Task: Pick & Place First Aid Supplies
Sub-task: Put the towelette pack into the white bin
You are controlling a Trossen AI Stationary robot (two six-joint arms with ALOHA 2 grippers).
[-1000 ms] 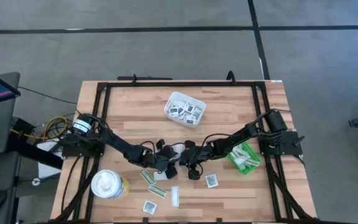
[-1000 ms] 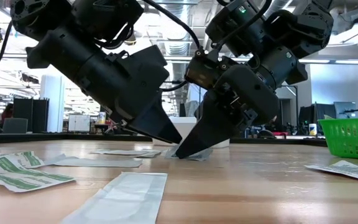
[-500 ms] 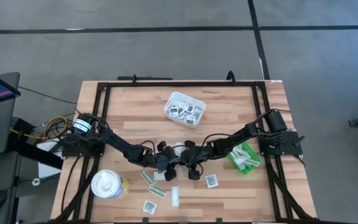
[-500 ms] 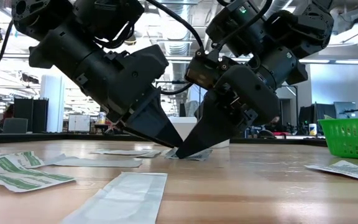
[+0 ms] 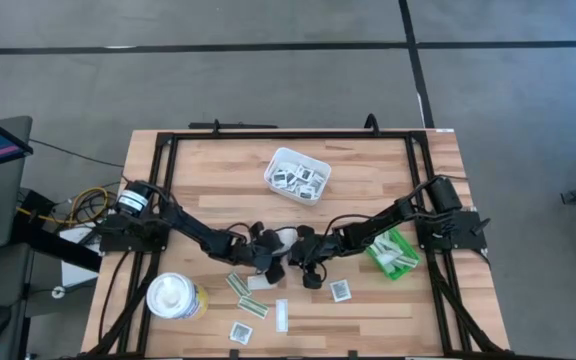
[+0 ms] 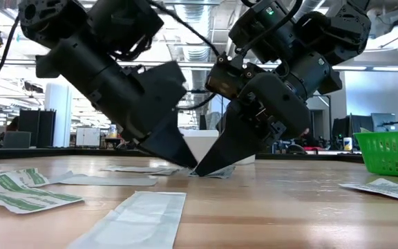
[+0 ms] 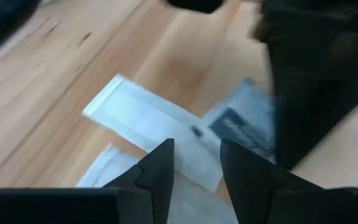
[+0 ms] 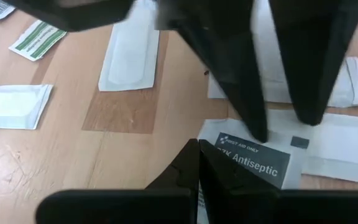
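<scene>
Several flat white packets lie in a small overlapping pile (image 5: 283,238) at the table's middle. My right gripper (image 8: 197,155) is shut, with its tips at a square packet printed "Antiseptic" (image 8: 253,165). My left gripper (image 7: 197,165) is open by a narrow gap. It points down over a long plain white packet (image 7: 148,127) in the same pile, and I cannot tell whether it touches. In the low view both grippers slant down and nearly meet, the left gripper (image 6: 185,160) beside the right gripper (image 6: 200,168). Loose packets (image 5: 248,295) lie flat toward the near edge. My right gripper comes slanting down from the table's right, and its shut tips rest at the edge of the Antiseptic packet (image 8: 219,149). The packet lies flat in the pile. Whether that edge is pinched between the fingers or only pressed on, the fingers themselves hide.
A white tray (image 5: 315,185) holding packets stands toward the far edge. A green bin (image 5: 393,252) with strips sits under the right arm. A white round container (image 5: 173,297) stands near the near-left corner. More packets (image 5: 340,290) lie near the near edge, and a black frame (image 5: 268,133) rims the table.
My left gripper has come lower onto the pile and shifted a little closer to the right gripper's tip; it shows blurred now. The right gripper and the packets have kept their places.
</scene>
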